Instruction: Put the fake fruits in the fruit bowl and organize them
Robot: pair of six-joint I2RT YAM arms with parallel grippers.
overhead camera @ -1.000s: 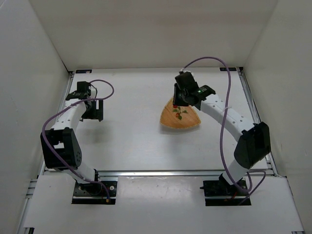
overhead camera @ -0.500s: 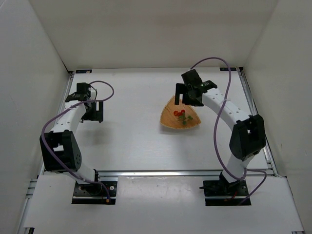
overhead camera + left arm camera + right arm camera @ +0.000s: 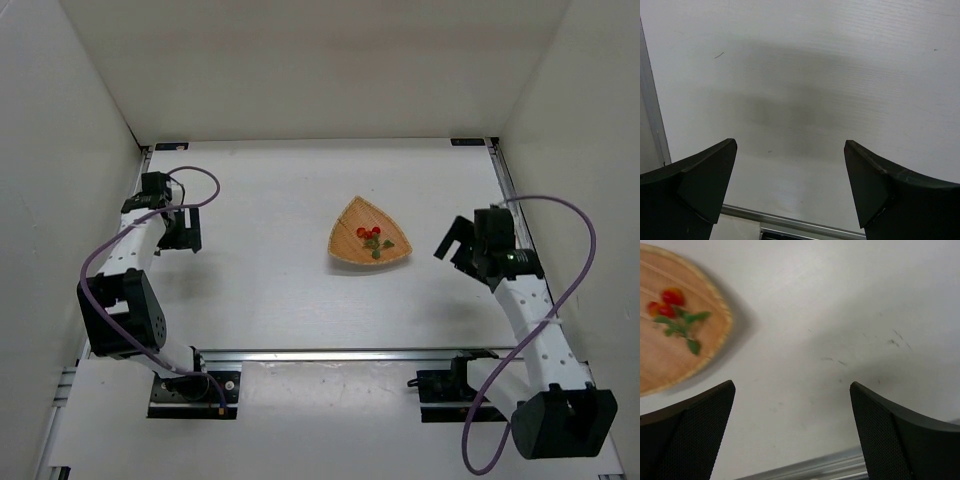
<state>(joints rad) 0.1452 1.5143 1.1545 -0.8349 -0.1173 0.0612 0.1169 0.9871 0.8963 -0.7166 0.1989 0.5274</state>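
You have both pincers released, and neither one grasps anything. Your right gripper (image 3: 452, 243) hangs over the table (image 3: 270, 290) to the right of the fruit bowl (image 3: 347, 243), apart from it, jaws spread wide. In the right wrist view its two dark fingers (image 3: 687, 427) sit at the bottom corners with bare white tabletop between them and a few faint scuff marks (image 3: 895, 336) on the surface beyond. The bowl, a shallow woven tan-orange basket shaped like a rounded triangle, lies flat a little right of the table's middle, its point toward the back wall (image 3: 320, 70). The fake fruits (image 3: 372, 238) lie inside it, around the middle of the basket. You can see two or three small red and orange-red round pieces bunched close together, with a green leafy stem (image 3: 679, 322) trailing from them toward the near edge of the bowl; which round piece is the loose one you cannot tell at this size. All of the fruit sits within the woven rim. Your left gripper (image 3: 183, 232) is far over on the left side of the table, close to the left wall (image 3: 60, 200) and well apart from the bowl, also wide open — the left wrist view shows its fingertips apart over plain tabletop, with a soft shadow on the surface and a metal rail (image 3: 790, 220) along the bottom edge
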